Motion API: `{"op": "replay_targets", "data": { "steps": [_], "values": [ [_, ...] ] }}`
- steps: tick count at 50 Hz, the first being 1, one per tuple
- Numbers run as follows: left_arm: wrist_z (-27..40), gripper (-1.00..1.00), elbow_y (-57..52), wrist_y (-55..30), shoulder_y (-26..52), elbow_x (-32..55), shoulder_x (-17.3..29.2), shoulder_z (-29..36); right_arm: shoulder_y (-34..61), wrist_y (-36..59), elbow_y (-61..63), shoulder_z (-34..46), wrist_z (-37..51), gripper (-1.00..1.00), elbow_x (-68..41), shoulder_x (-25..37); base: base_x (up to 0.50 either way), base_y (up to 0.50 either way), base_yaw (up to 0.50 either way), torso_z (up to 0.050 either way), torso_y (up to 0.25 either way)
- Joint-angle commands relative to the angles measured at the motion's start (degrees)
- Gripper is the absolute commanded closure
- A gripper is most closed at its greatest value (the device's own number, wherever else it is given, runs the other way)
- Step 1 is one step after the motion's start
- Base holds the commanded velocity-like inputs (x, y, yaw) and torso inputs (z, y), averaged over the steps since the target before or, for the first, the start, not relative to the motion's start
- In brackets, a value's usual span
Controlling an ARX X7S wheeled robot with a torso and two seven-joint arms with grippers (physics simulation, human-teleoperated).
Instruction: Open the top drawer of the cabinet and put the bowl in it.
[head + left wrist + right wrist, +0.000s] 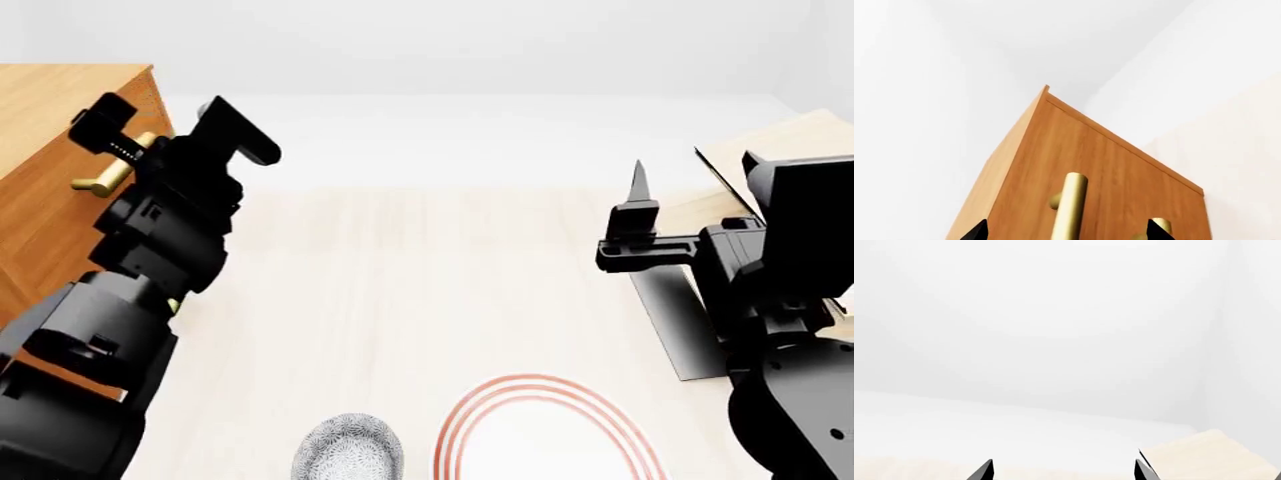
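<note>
Leftward, the left gripper (1066, 231) stands wide, its two black wedge tips either side of a round brass bar handle (1071, 202) on the cabinet (1107, 170), a boxy chest of smooth orange-brown wood grain. Whether the tips touch the bar cannot be told, nor whether this handle belongs to the top drawer. The right gripper (1063, 470) is likewise spread wide and holds nothing, raised well clear of the pale planked floor (400, 290) beside a pale, tilted wooden rack (781, 150) on a black stand. The bowl (350, 448), small, round and finely speckled blue-grey, sits on the floor just beside a flat white plate (547, 440) with red rings, well apart from the cabinet.
</note>
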State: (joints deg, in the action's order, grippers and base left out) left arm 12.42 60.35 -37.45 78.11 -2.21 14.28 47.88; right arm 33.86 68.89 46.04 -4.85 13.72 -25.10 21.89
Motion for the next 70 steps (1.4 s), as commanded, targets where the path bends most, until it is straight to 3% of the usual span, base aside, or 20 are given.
{"op": "replay_targets", "data": {
  "steps": [1, 17, 66, 67, 70],
  "values": [
    [1.0, -1.00, 4.6, 2.3, 0.9, 0.4, -0.6, -0.7, -0.4, -0.4, -0.1, -0.1, 0.2, -1.00, -0.2, 0.1, 0.00, 0.00, 0.00, 0.000, 0.000],
    [2.0, -1.00, 14.1, 7.5, 2.6, 0.8, -2.7, -1.0, -1.0, -1.2, -0.5, 0.0, 0.4, -1.00, -0.3, 0.4, 0.00, 0.00, 0.00, 0.000, 0.000],
    [4.0, -1.00, 14.6, 5.9, 0.7, 2.4, -0.3, -2.5, -2.1, -4.1, -3.1, 2.0, 1.3, -1.00, 0.1, 0.7, 0.00, 0.00, 0.00, 0.000, 0.000],
    [4.0, 1.00, 14.6, 5.9, 0.7, 2.5, -0.3, -2.5, -2.0, -4.1, -3.2, 2.0, 1.3, -1.00, 0.0, 0.7, 0.00, 0.00, 0.00, 0.000, 0.000],
    [4.2, 1.00, 14.6, 6.0, 0.7, 2.6, -0.3, -2.8, -2.2, -4.2, -3.1, 2.0, 1.3, -1.00, 0.0, 0.7, 0.00, 0.00, 0.00, 0.000, 0.000]
  ]
}}
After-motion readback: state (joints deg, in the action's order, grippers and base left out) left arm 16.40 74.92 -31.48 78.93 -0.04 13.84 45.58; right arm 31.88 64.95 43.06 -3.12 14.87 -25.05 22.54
